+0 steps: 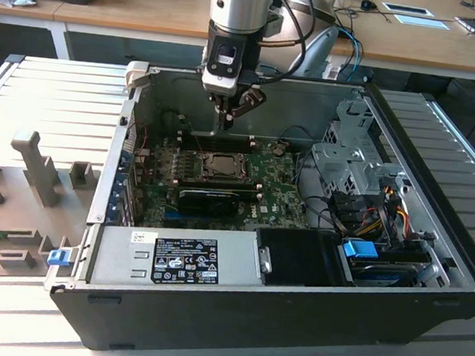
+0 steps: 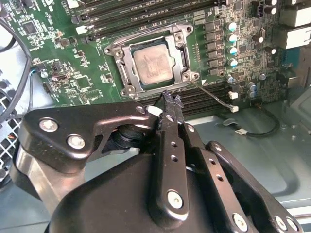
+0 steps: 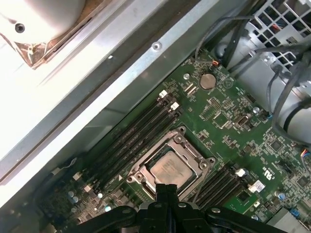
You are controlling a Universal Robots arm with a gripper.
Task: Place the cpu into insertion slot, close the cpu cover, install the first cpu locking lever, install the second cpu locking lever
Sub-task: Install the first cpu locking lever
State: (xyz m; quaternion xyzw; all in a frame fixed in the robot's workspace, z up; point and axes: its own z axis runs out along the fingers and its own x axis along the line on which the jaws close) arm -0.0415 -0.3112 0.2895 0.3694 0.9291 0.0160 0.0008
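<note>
so the cpu [image 2: 153, 65] is already sitting flat in the insertion slot [image 2: 118, 54], silvery top up, and the cpu cover [image 2: 182, 51] looks folded down around it with the chip showing through its window. the pincer [image 2: 170, 99] is closed, fingers pinched together with no chip between them; can't tell if anything thin is caught at the tips. in the second wrist view the tips sit just beside the slot's edge, off the corner where a thin wire lever [image 2: 211, 93] pokes out, its long axis running away from the slot over the dark memory slots [image 2: 204, 99]. a second wire [image 2: 146, 33] lies along the side of the slot away from the pincer. my guess is the job stands at the lever steps, and the near lever is the one that matters. in the exterior view the pincer hangs a bit toward the back wall from the slot, inside the open computer case [image 1: 210, 305], which holds the green board [image 2: 73, 73] the slot sits on
</note>
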